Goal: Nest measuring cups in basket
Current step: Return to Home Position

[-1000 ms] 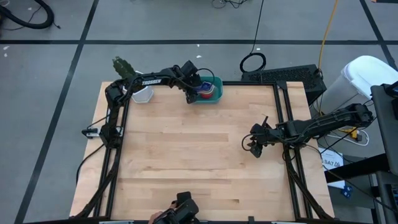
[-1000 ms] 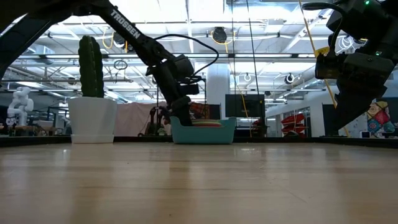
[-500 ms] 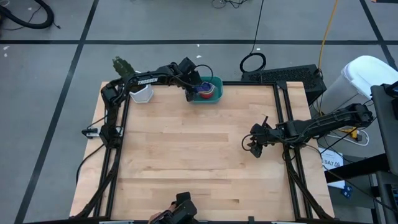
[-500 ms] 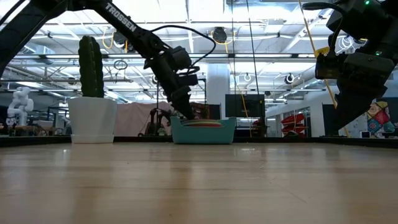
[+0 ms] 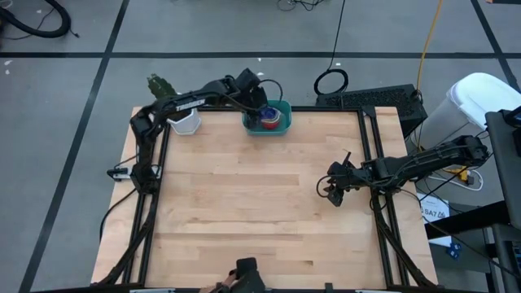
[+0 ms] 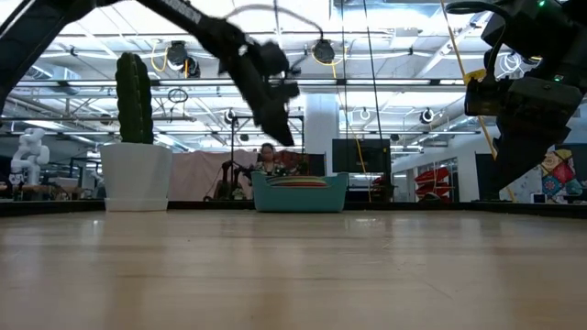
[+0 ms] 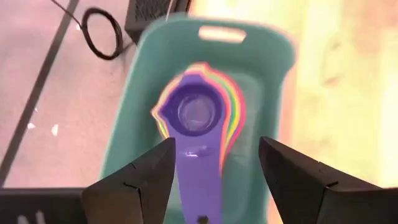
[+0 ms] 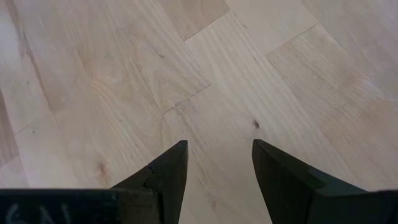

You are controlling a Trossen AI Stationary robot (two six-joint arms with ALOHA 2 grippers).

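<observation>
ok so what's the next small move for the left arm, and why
Probably pull the left claw up and back toward its own side. It hangs open and empty above the basket, and the nested measuring cups already lie inside, so nothing remains to grasp. The right claw waits open over the table.

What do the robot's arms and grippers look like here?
Both arms are dark, slim jointed links. The left arm bears white lettering, and a black cable loops at its wrist. The left gripper and right gripper each have two dark, wedge-shaped fingers.
</observation>
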